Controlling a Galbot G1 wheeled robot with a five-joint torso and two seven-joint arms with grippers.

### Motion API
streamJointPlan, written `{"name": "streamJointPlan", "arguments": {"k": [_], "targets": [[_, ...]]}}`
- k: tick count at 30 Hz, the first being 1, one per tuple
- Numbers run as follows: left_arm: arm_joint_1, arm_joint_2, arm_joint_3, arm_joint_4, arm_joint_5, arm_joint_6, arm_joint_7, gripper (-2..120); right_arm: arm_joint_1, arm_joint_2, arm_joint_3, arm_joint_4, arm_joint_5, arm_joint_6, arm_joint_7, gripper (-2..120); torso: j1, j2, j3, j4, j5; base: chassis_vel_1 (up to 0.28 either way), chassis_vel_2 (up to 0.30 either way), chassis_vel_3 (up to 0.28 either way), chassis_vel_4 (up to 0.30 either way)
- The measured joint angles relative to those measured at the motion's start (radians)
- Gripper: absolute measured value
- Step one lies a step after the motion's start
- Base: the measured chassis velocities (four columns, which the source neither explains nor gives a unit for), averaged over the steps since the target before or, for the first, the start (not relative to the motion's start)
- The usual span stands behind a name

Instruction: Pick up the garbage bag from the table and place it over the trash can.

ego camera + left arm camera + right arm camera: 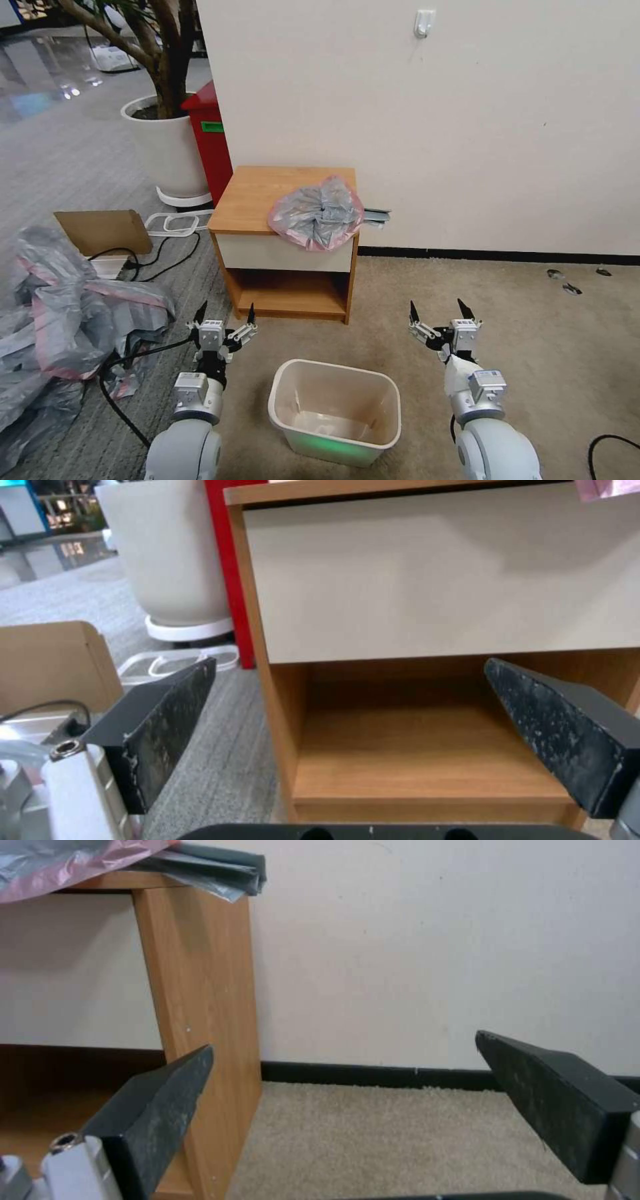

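The garbage bag (pixel 317 212), crumpled grey plastic with a pink rim, lies on the right part of the table (pixel 257 190) top and hangs over its front edge; a bit of it (pixel 63 862) shows in the right wrist view. The cream trash can (pixel 335 408) stands on the carpet in front of the table, between my arms. My left gripper (pixel 225 312) is open, low, in front of the table's left corner. My right gripper (pixel 438 310) is open too, low and to the right of the table. Both hold nothing.
A heap of grey-pink bags (pixel 60 320) lies on the floor at left, with a cardboard box (pixel 103 231) and black cables (pixel 127 393). A red bin (pixel 210 137) and a white plant pot (pixel 163 147) stand behind the table. The wall (pixel 467 133) rises right behind it.
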Motion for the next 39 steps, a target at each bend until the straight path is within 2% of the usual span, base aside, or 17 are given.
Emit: {"name": "streamJointPlan", "arguments": {"k": [39], "targets": [[0.011,0.003,-0.003,-0.015,-0.004,0.003,0.0,100,-0.012,0.003,-0.001,0.016,0.004,-0.004,0.002,100,0.0,0.0,0.0,0.0001,-0.0003,0.0,0.0,0.0,0.0]]}}
